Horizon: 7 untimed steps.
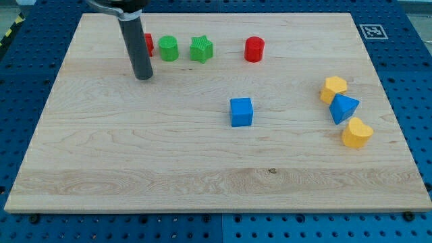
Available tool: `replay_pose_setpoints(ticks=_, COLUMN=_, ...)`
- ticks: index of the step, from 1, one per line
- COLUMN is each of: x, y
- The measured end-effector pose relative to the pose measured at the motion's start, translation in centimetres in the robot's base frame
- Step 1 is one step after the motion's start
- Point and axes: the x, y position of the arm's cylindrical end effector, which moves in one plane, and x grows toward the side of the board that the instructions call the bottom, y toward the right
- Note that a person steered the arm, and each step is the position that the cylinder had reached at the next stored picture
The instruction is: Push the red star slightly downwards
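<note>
Wooden board with pale grain occupies most of the view, resting on a blue perforated table; a square printed marker sits at the board's top right corner.

Nearest the view's bottom on the right side lies the yellow block, rounded in outline, exact shape not discernible. Just above it, touching or nearly touching, is the blue block, triangular in appearance. Above that is the second yellow block, roughly hexagonal. These three form a short column near the right edge.

The blue cube stands alone near the board's centre, well apart from all others.

Along the view's top runs a row: the red cylinder, the green star and the green cylinder. At the left end is the red star, largely hidden behind the rod; only its right portion shows.

The tip rests on the board just below and slightly left of the red star. Contact between rod and star cannot be determined. The arm carries no jaws, so no open or closed condition applies.
</note>
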Motion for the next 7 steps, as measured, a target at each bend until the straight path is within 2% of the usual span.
replay_pose_setpoints(ticks=1, x=-1.8, y=-5.3)
replay_pose_setpoints(ticks=2, x=-6.2, y=-10.2)
replay_pose_setpoints(ticks=3, x=-11.5, y=-11.2)
replay_pose_setpoints(ticks=4, x=-13.3, y=-7.8)
replay_pose_setpoints(ticks=5, x=-12.7, y=-3.4)
replay_pose_setpoints(ticks=7, x=-12.4, y=-2.3)
